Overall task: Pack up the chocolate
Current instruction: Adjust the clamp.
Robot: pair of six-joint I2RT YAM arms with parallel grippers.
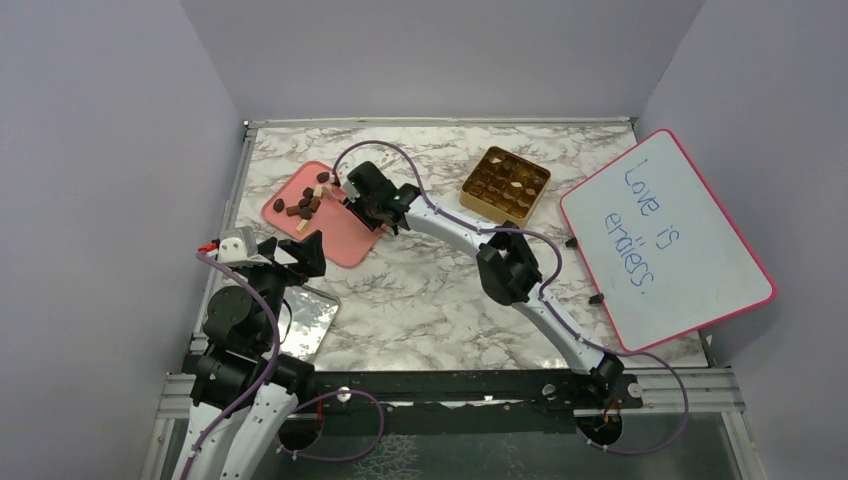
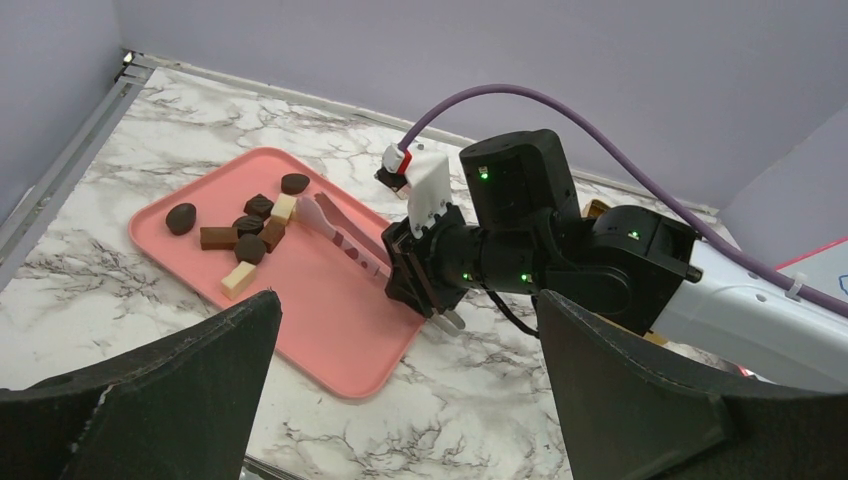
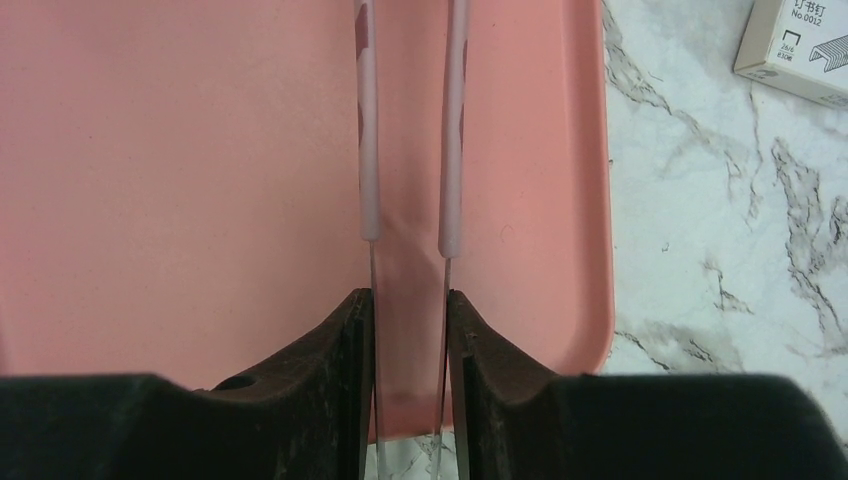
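Right gripper (image 3: 410, 300): I clamp tweezers (image 3: 368, 150) | left gripper (image 1: 305, 252): fingers apart, empty | chocolate (image 2: 250, 235): heap on tray (image 2: 340, 320), unpacked | box (image 1: 505, 183): contents unclear to me

My right claw (image 3: 410, 300) hangs low over the right end of the pink tray (image 1: 345, 243), clamped on the tweezers (image 3: 368, 150). Their two arms stand apart with bare tray between them. Ahead, the tray floor lies free up to the chocolate (image 1: 303, 203), bunched at the left end. A small printed carton (image 3: 800, 45) sits on the marble just off the rim. Open marble runs between the tray and the gold box (image 1: 505, 184), though my right arm arches over it. The whiteboard (image 1: 665, 240) blocks the right side. My left claw (image 1: 300, 252), spread wide, hangs high above the table.
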